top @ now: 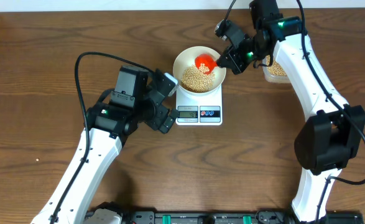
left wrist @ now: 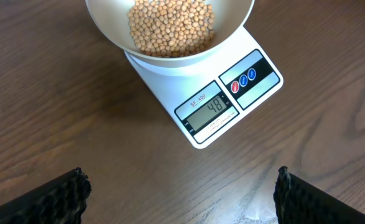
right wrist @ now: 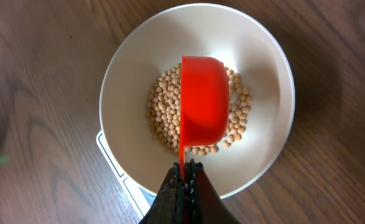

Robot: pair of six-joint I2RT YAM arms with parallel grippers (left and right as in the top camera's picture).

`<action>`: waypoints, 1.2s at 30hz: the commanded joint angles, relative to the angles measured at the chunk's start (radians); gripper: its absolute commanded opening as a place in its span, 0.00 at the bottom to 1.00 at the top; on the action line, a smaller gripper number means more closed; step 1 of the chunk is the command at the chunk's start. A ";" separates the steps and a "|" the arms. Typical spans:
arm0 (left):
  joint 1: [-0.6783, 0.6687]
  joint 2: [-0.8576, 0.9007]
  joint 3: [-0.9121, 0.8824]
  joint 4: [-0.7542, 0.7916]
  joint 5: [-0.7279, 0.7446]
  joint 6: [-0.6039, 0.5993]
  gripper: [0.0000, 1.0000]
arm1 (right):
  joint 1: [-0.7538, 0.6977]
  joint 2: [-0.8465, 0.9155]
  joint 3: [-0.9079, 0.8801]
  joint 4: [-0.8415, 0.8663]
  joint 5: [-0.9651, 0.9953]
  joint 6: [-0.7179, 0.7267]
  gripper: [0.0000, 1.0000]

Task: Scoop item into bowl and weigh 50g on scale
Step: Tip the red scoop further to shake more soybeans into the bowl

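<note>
The red scoop shows only its outer side to the right wrist camera, and it covers the middle of the beans heaped in the white bowl. The right gripper is clenched on its thin handle. The bowl sits on the scale, hiding most of its platform; the display reads 48. The right arm covers most of a clear tub. The left gripper hangs released near the scale, its fingers cut off at the frame's edge.
</note>
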 commanded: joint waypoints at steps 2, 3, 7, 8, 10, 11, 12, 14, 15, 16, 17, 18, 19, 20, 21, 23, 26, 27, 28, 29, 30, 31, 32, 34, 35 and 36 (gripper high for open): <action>0.001 0.008 0.005 -0.003 0.015 0.016 0.96 | -0.006 -0.039 0.007 -0.002 -0.025 0.012 0.01; 0.001 0.008 0.005 -0.003 0.015 0.016 0.96 | -0.006 -0.039 0.007 -0.003 -0.024 0.011 0.01; 0.001 0.008 0.005 -0.003 0.015 0.016 0.96 | -0.004 -0.039 0.007 -0.003 -0.009 0.011 0.01; 0.001 0.008 0.005 -0.003 0.015 0.016 0.96 | -0.002 -0.038 0.007 -0.003 0.008 0.011 0.01; 0.001 0.008 0.005 -0.003 0.015 0.016 0.96 | 0.005 -0.038 0.007 -0.004 0.039 0.010 0.01; 0.001 0.008 0.005 -0.003 0.015 0.016 0.96 | 0.010 -0.038 0.007 -0.003 0.055 0.010 0.01; 0.001 0.008 0.005 -0.003 0.015 0.016 0.96 | 0.015 -0.038 0.007 -0.004 0.071 0.006 0.01; 0.001 0.008 0.005 -0.003 0.015 0.016 0.96 | 0.027 -0.038 0.007 -0.005 0.098 0.005 0.01; 0.001 0.008 0.005 -0.003 0.015 0.016 0.96 | 0.032 -0.038 0.007 -0.005 0.104 0.003 0.01; 0.001 0.008 0.005 -0.003 0.015 0.016 0.96 | 0.035 -0.038 0.007 -0.005 0.109 0.002 0.01; 0.001 0.008 0.005 -0.003 0.015 0.016 0.96 | 0.036 -0.038 0.007 -0.005 0.112 0.002 0.01; 0.001 0.008 0.005 -0.003 0.015 0.016 0.96 | 0.039 -0.039 0.007 -0.005 0.112 -0.002 0.01; 0.001 0.008 0.005 -0.003 0.015 0.016 0.96 | 0.040 -0.038 0.007 -0.005 0.114 -0.003 0.01; 0.001 0.008 0.005 -0.003 0.015 0.016 0.96 | 0.040 -0.038 0.007 -0.005 0.116 -0.005 0.01; 0.001 0.008 0.005 -0.003 0.015 0.016 0.96 | 0.040 -0.038 0.007 -0.005 0.115 -0.005 0.01; 0.001 0.008 0.005 -0.003 0.015 0.016 0.96 | 0.040 -0.039 0.007 -0.006 0.115 -0.012 0.01; 0.001 0.008 0.005 -0.003 0.015 0.016 0.96 | 0.041 -0.038 0.007 -0.012 0.116 -0.037 0.01; 0.001 0.008 0.005 -0.003 0.015 0.016 0.96 | 0.041 -0.038 0.007 -0.012 0.116 -0.038 0.01; 0.001 0.008 0.005 -0.003 0.015 0.016 0.97 | 0.041 -0.039 0.007 -0.012 0.115 -0.038 0.01; 0.001 0.008 0.005 -0.003 0.015 0.016 0.96 | 0.041 -0.038 0.007 -0.012 0.115 -0.040 0.01; 0.001 0.008 0.005 -0.003 0.015 0.016 0.96 | 0.041 -0.038 0.007 -0.013 0.115 -0.048 0.01; 0.001 0.008 0.005 -0.003 0.015 0.016 0.97 | 0.041 -0.038 0.007 -0.013 0.115 -0.054 0.01; 0.001 0.008 0.005 -0.003 0.015 0.016 0.96 | 0.042 -0.038 0.007 -0.016 0.116 -0.065 0.01; 0.001 0.008 0.005 -0.003 0.015 0.016 0.96 | 0.044 -0.039 0.007 -0.017 0.115 -0.079 0.01; 0.001 0.008 0.005 -0.003 0.015 0.016 0.96 | 0.047 -0.038 0.007 -0.017 0.116 -0.086 0.01; 0.001 0.008 0.005 -0.003 0.015 0.016 0.96 | 0.050 -0.038 0.007 -0.016 0.115 -0.088 0.01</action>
